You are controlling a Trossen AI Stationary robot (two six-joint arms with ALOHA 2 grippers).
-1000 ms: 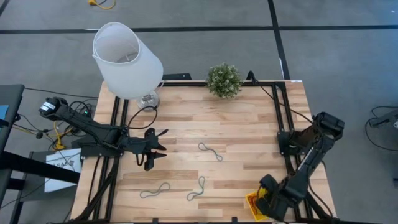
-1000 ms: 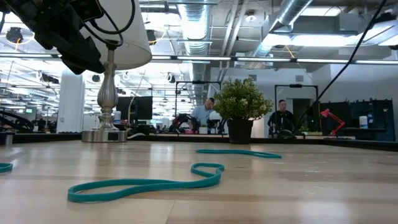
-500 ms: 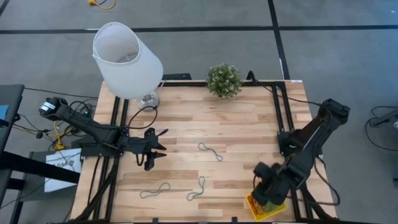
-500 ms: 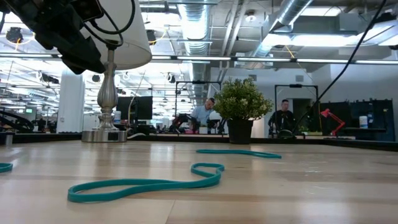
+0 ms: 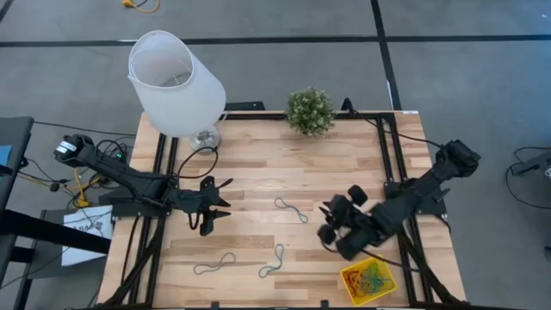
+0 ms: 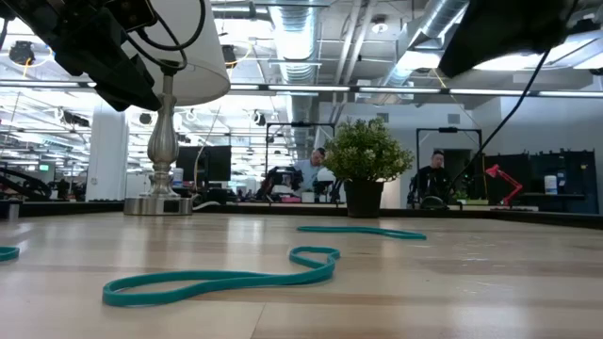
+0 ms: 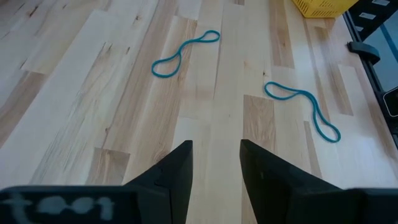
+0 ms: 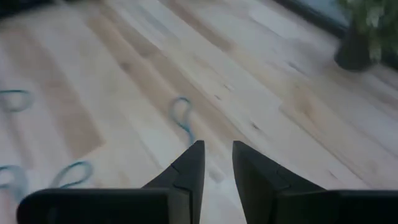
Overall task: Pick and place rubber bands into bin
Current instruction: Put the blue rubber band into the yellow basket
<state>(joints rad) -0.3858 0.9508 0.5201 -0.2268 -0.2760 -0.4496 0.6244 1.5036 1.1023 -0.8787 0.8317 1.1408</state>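
On the desk (image 5: 258, 172), the lamp (image 5: 176, 86) stands at the back left corner and the potted plant (image 5: 310, 110) at the back edge. The bin (image 5: 368, 279) sits at the front right corner, holding rubber bands (image 5: 370, 277). Three loose bands lie mid-desk: one (image 5: 291, 209) central, two (image 5: 214, 264) (image 5: 273, 261) nearer the front.

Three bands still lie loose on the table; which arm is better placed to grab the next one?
Probably the right: the right gripper, open and empty, faces the middle rubber band, with the bin close behind. The left gripper waits opposite.
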